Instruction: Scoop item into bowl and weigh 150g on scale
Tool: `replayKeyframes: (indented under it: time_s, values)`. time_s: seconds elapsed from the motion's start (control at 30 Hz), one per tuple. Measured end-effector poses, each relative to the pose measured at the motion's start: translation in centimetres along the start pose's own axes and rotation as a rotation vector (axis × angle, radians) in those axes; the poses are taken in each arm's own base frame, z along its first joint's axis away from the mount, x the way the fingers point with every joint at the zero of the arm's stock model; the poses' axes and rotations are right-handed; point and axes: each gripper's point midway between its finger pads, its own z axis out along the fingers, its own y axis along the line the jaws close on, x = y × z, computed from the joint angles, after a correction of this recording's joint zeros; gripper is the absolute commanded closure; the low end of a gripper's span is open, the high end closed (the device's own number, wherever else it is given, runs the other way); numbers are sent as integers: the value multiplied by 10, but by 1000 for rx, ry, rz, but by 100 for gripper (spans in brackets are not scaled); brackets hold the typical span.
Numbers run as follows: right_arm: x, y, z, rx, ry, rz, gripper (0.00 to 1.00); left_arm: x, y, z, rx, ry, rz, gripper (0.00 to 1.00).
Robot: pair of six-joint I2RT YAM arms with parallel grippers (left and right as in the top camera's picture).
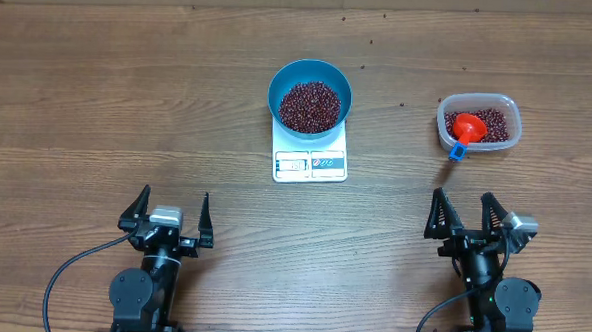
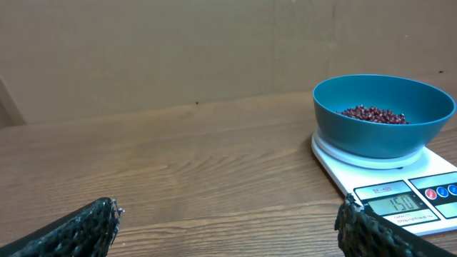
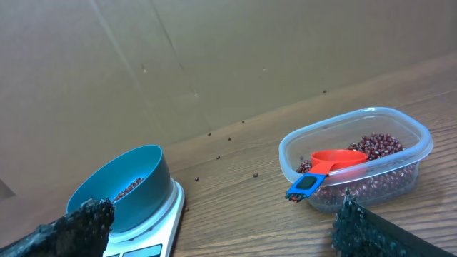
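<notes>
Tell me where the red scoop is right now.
Overhead view, right side: the red scoop lies on the beans in the clear tub, right of the scale, its blue handle end over the tub's near rim, beyond the right pincer.

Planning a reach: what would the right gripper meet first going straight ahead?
Probably the scoop's blue handle end jutting from the clear tub; the right gripper aims slightly left, so it might only graze it.

Both arms (image 1: 156, 270) are finished in black. The left gripper (image 1: 175, 195) and right gripper (image 1: 463, 197) are each fitted with two tapered, rough-textured fingers (image 2: 78, 232) and a small grey block (image 1: 166, 217). A black cable (image 1: 76, 267) is routed from each base. Round joint housings (image 1: 130, 291) are noted.
</notes>
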Motion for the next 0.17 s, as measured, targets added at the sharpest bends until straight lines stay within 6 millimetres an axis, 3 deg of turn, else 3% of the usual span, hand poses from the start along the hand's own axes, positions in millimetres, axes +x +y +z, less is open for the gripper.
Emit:
replayKeyframes:
  time_s: [0.17]
  values:
    - [0, 0, 0, 0, 0, 0, 0, 0, 0, 0, 0, 0, 0, 0]
